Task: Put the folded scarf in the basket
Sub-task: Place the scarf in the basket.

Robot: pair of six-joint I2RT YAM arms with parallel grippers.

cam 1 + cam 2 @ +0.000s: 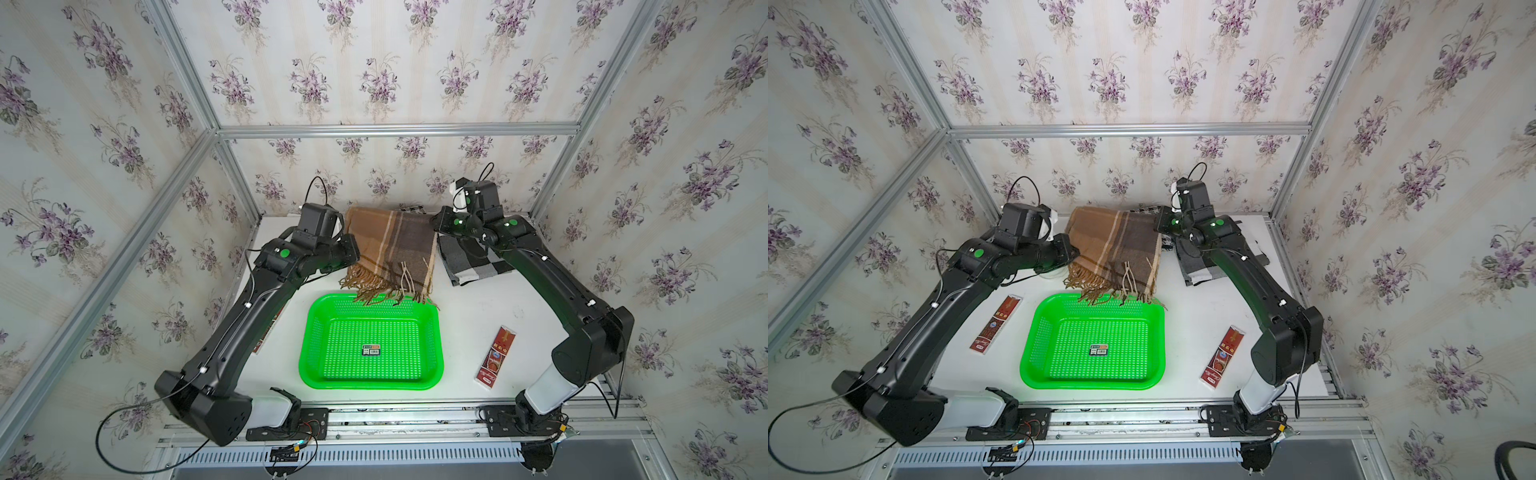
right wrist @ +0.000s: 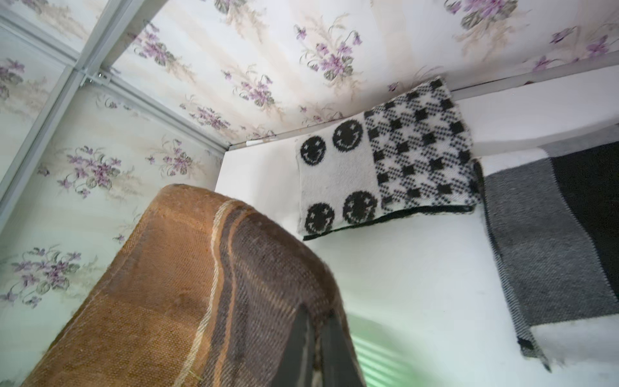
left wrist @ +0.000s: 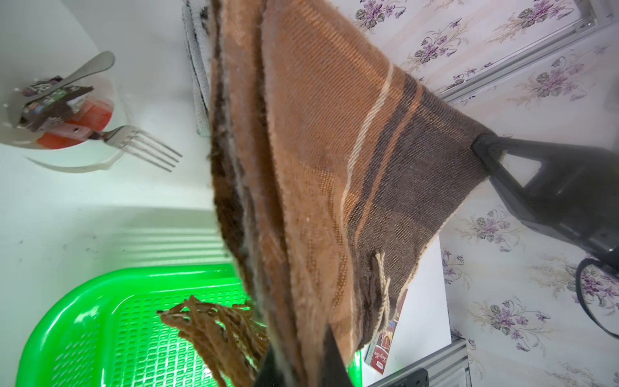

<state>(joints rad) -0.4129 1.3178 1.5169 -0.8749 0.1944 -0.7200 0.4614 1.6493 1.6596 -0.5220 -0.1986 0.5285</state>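
Observation:
The folded scarf (image 1: 395,245) (image 1: 1117,245) is brown plaid with a fringe. It hangs stretched between my two grippers above the back of the table. My left gripper (image 1: 350,246) (image 3: 301,365) is shut on its left corner. My right gripper (image 1: 436,224) (image 2: 318,351) is shut on its right corner, and its fingertips (image 3: 482,147) pinch the cloth in the left wrist view. The fringe (image 3: 214,331) dangles over the far rim of the bright green basket (image 1: 307,365) (image 1: 1027,365), which lies in front with only a barcode sticker inside.
A grey and black checked scarf (image 1: 469,262) (image 2: 552,234) and a black-and-white smiley scarf (image 2: 385,157) lie at the back right. Red packets lie right (image 1: 496,357) and left (image 1: 995,324) of the basket. A bowl with fork and spoon (image 3: 60,110) stands back left.

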